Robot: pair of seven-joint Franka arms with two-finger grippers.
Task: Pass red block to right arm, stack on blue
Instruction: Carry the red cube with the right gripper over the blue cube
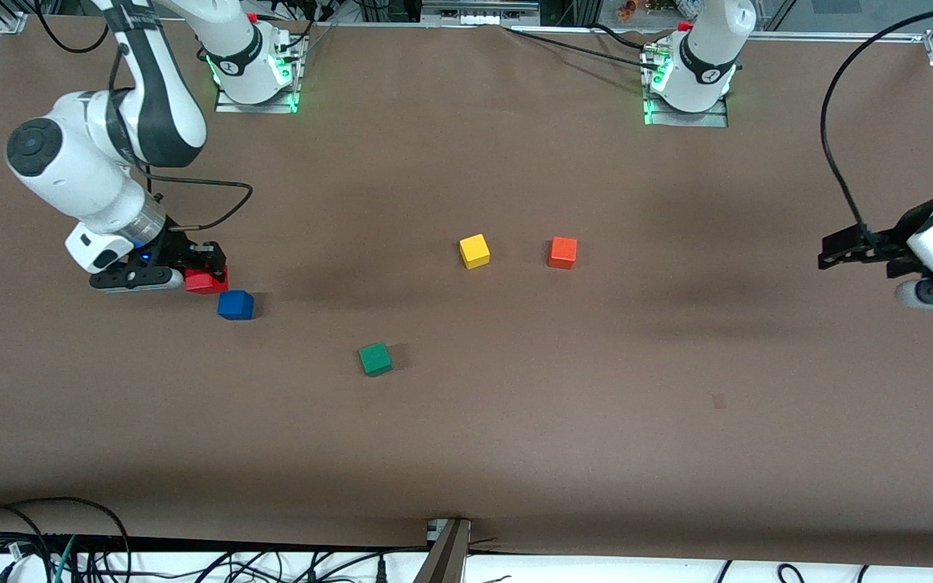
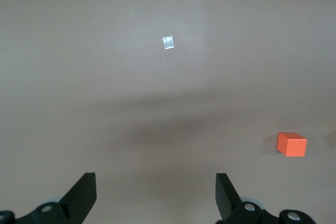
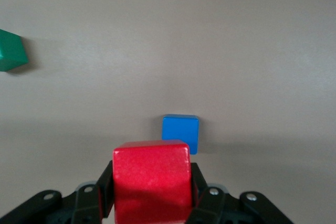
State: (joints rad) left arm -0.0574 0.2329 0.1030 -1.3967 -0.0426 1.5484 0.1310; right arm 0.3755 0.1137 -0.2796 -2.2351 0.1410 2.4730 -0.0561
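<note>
Right gripper [image 1: 201, 274] jaws clamp the red block [image 1: 207, 281], carried clear of the table. Blue cube [image 1: 236, 305] sits just ahead of the jaws, slightly off-centre, not yet underneath. Left gripper [image 2: 156, 195] draws back, jaws wide, empty.

High front camera facing both arms; two downward wrist cameras.

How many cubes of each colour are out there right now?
Red block: 1, held in the right gripper
Blue cube: 1
Green cube: 1
Yellow cube: 1
Orange cube: 1
Total: 5 cubes
</note>
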